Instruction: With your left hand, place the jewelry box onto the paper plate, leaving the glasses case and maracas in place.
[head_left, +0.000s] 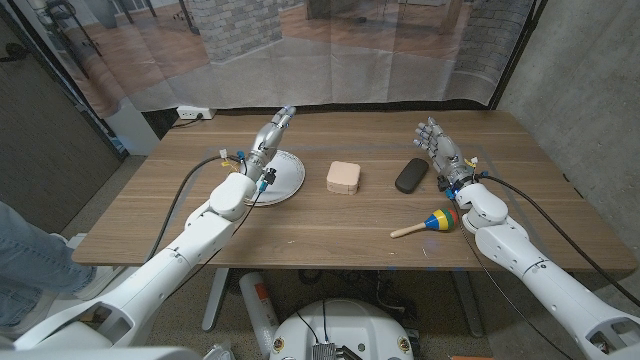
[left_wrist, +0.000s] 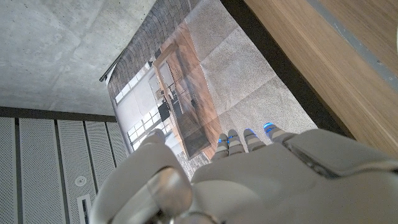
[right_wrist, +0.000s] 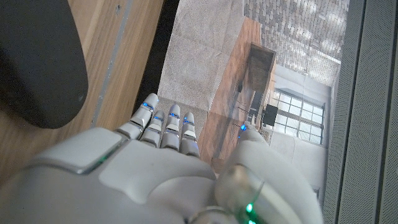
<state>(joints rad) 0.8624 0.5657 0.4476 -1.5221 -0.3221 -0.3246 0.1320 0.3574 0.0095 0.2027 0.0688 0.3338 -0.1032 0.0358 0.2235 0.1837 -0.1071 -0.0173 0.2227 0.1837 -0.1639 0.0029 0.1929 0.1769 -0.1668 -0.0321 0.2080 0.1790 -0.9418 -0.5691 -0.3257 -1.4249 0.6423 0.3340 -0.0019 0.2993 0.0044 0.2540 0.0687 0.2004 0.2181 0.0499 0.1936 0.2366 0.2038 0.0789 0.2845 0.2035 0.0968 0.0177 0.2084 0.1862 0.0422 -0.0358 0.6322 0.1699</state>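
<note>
The small tan wooden jewelry box (head_left: 344, 178) sits on the brown wooden tabletop (head_left: 330, 225) between the round white paper plate (head_left: 284, 181) and the dark oval glasses case (head_left: 411, 175), apart from both, and the colourful maracas with a wooden handle (head_left: 428, 224) lies nearer the front edge, just beside the right arm. The left hand (head_left: 268, 139) is above the plate with its fingers (left_wrist: 249, 138) straight, close together and holding nothing. The right hand (head_left: 437, 146) stands just beside the glasses case, its fingers (right_wrist: 165, 121) also extended and holding nothing.
</note>
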